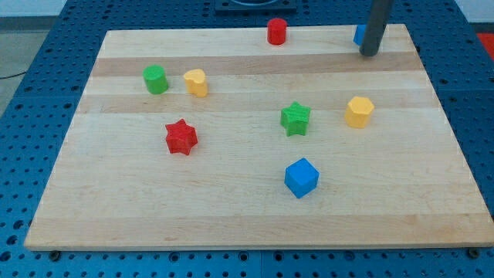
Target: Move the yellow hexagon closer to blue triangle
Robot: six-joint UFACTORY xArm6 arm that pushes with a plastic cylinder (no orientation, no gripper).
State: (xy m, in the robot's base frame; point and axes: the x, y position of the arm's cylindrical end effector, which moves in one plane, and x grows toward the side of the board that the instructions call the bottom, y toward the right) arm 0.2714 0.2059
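Nearest the view's bottom sits the blue cube [301, 177], with the green star [295, 118] above it and the red star [181, 137] off to the view's left. On the bench [231, 224] the yellow hexagon [359, 111] stands at the view's right, apart from every other block. My tip [370, 53] rests near the bench's top edge, well above the hexagon and just beside a blue block [358, 34] that the rod mostly hides (I take it for the blue triangle, though its shape cannot be made out). No pincer exists on this arm, so there is nothing to call released or clenched.

By my judgement the approach step is in hand: the tip is on the wrong side of the hexagon. The next move calls for swinging around to the hexagon's lower side, then pushing it toward the view's top.

Open wood lies between hexagon and blue block, so the path looks free. The bench's top and right edges are close to the goal, so a short, gentle push seems wise. A green cylinder [155, 79], another yellow block [196, 82] and a red cylinder [276, 32] lie well clear.
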